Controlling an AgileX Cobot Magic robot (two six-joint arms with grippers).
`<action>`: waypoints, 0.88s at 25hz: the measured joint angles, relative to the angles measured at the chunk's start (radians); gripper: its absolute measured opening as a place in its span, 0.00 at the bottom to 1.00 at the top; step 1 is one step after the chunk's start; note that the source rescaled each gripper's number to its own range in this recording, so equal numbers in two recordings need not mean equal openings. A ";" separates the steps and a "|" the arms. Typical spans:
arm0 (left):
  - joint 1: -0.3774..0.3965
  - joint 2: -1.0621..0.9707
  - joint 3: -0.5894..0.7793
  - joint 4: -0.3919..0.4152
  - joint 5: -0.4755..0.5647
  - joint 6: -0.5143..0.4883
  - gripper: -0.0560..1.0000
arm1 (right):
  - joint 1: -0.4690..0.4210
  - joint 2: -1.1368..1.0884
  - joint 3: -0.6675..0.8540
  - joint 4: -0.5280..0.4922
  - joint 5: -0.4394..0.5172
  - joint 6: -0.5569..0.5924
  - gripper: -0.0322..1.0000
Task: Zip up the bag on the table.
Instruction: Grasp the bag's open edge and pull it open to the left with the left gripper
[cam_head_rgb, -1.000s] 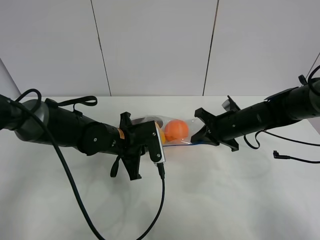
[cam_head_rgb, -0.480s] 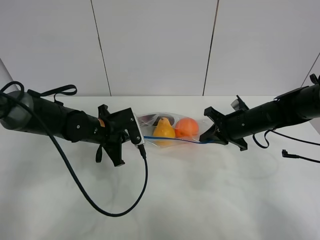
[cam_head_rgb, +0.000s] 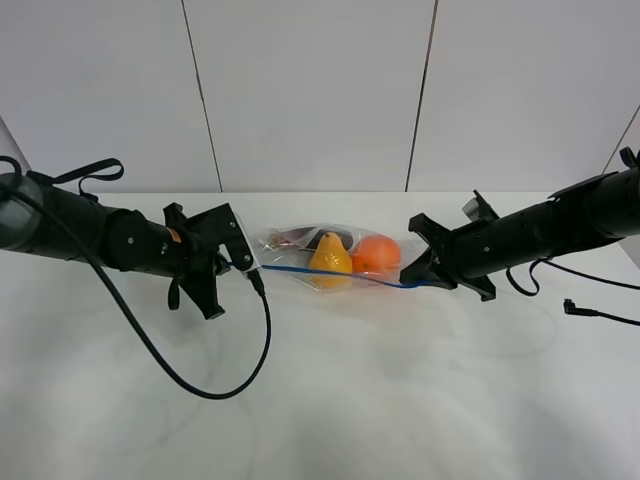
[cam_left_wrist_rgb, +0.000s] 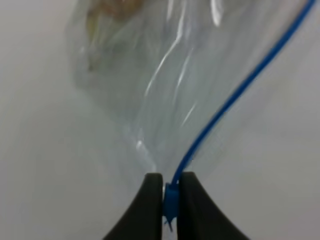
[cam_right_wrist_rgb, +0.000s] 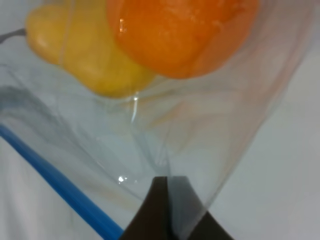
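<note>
The clear plastic bag (cam_head_rgb: 300, 248) lies on the white table (cam_head_rgb: 330, 400) between my two arms. A yellow pear (cam_head_rgb: 329, 256), an orange (cam_head_rgb: 376, 254) and a dark item (cam_head_rgb: 292, 237) show through it. Its blue zip strip (cam_head_rgb: 330, 274) runs stretched from left to right. My left gripper (cam_head_rgb: 240, 266) is shut on the strip's left end; the left wrist view shows the strip (cam_left_wrist_rgb: 220, 110) pinched between the fingers (cam_left_wrist_rgb: 150, 200). My right gripper (cam_head_rgb: 415, 280) is shut on the bag's right end; the right wrist view shows plastic (cam_right_wrist_rgb: 210, 140) between its jaws, with orange (cam_right_wrist_rgb: 180, 35) and pear (cam_right_wrist_rgb: 85, 50) beyond.
A black cable (cam_head_rgb: 210, 385) loops from the left arm onto the table in front. Another cable with a plug (cam_head_rgb: 570, 308) lies at the right edge. A grey panelled wall (cam_head_rgb: 310, 90) stands behind the table.
My left gripper has slid left along the blue strip, from beside the pear to the bag's left end. The bag now lies stretched out. The right gripper shifted slightly right earlier, then held.
</note>
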 joint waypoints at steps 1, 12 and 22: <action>0.000 0.000 0.000 0.000 0.001 0.000 0.05 | 0.000 0.000 0.000 -0.001 -0.001 0.000 0.03; 0.000 0.000 0.000 0.000 0.001 0.000 0.12 | 0.000 0.000 -0.001 -0.007 -0.003 0.000 0.03; 0.010 0.000 0.000 -0.014 -0.020 -0.170 0.66 | -0.005 0.000 -0.001 -0.045 -0.014 0.000 0.03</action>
